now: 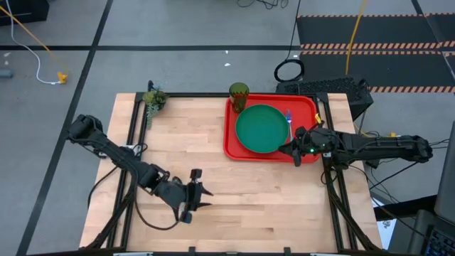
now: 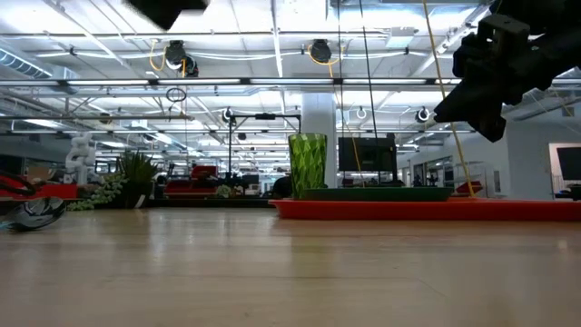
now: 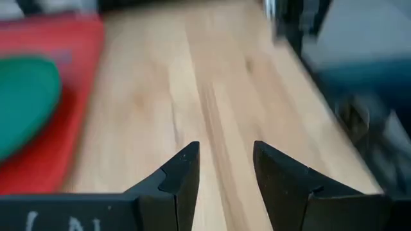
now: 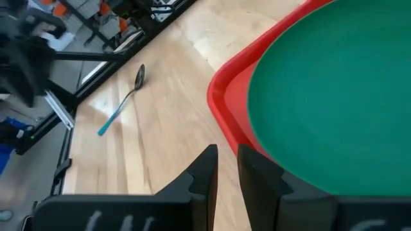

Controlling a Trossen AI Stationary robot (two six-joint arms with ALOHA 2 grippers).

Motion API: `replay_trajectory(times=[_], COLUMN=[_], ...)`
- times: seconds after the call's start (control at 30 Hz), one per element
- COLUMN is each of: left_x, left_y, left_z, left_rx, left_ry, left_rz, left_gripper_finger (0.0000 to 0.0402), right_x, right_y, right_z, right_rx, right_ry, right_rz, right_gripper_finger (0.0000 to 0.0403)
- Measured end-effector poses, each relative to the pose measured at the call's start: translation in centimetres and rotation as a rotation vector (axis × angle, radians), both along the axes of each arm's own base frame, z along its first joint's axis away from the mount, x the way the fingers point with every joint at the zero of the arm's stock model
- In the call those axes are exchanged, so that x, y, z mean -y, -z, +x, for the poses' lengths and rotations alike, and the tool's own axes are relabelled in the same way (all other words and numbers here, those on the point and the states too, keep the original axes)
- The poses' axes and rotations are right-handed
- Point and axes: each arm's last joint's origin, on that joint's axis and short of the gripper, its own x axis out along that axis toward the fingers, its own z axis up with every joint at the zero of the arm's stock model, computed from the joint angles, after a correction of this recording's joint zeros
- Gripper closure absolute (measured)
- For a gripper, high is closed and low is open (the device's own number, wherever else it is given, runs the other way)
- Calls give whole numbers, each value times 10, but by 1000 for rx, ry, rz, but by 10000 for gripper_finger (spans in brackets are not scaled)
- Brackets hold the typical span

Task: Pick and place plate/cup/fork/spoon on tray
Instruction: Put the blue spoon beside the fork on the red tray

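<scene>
Red tray point(image 1: 309, 107) holds plate point(image 1: 261, 129), cup point(image 1: 239, 91), fork point(image 1: 288, 116) | spoon point(image 4: 122, 102) left | I'd centre left gripper point(image 1: 197, 195), fingers apart, over its handle | right gripper point(image 1: 293, 147) nearly together, empty.

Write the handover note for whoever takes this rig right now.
Left gripper: jaws open, empty, over bare table, near side.
Right gripper: jaws narrowly apart, empty, at the tray's near edge by the plate.
Done: plate lies on the tray; fork is on the tray right of the plate; cup stands upright at the tray's far left corner.
Left: spoon lies on the table, off the tray, towards the left side. Pick it up and place it on the tray.
</scene>
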Motion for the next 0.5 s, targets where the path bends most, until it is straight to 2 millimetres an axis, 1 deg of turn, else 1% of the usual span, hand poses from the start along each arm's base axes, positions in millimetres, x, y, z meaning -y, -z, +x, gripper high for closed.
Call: replay_trajectory(times=[0.13,0.33,0.43,0.5], left_x=[-1,-9,-14,-15], left_y=[15,32,36,38], left_z=[-6,-24,-31,-35], left_rx=[-142,-371,-452,-494], left_ry=[21,114,200,269], left_rz=[50,233,348,394], left_gripper_finger=[252,252,252,252], right_x=[0,0,0,0], right_y=[0,1,1,1], right_z=[0,0,-1,-1], right_rx=[-4,-11,-15,-19], right_ry=[-3,-9,-21,-25], right_rz=[-6,-19,-42,-48], right_gripper_finger=[348,348,348,348])
